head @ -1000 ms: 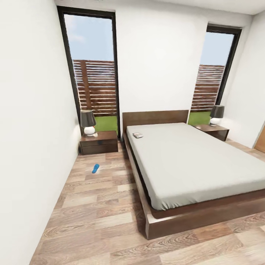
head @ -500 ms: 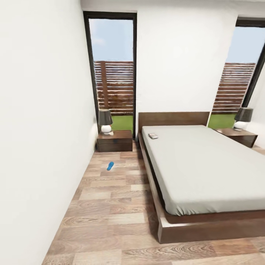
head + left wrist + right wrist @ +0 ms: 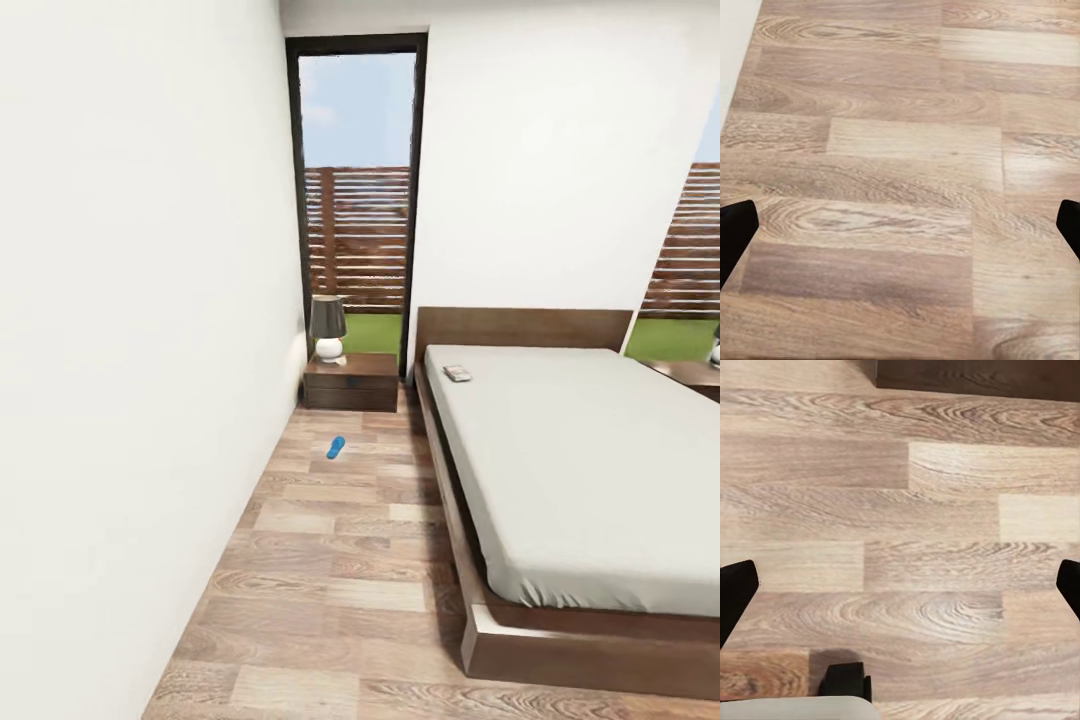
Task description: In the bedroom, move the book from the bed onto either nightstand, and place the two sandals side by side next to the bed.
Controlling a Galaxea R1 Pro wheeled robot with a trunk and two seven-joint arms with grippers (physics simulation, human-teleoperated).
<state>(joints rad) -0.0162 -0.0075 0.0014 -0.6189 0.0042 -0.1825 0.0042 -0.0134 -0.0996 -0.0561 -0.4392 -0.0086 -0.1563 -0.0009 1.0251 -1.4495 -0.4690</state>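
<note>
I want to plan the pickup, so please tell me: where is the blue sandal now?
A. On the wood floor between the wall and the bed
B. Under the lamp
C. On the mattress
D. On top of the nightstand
A: the blue sandal lies on the wood floor, in front of the nightstand and apart from the bed.

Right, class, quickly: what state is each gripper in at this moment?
Left gripper: open, holding nothing, over the wood floor.
Right gripper: open, holding nothing, over the same floor.

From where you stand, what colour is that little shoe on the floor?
Bright blue: the sandal lies on the wood floor near the nightstand, clearest in the head view.
</note>
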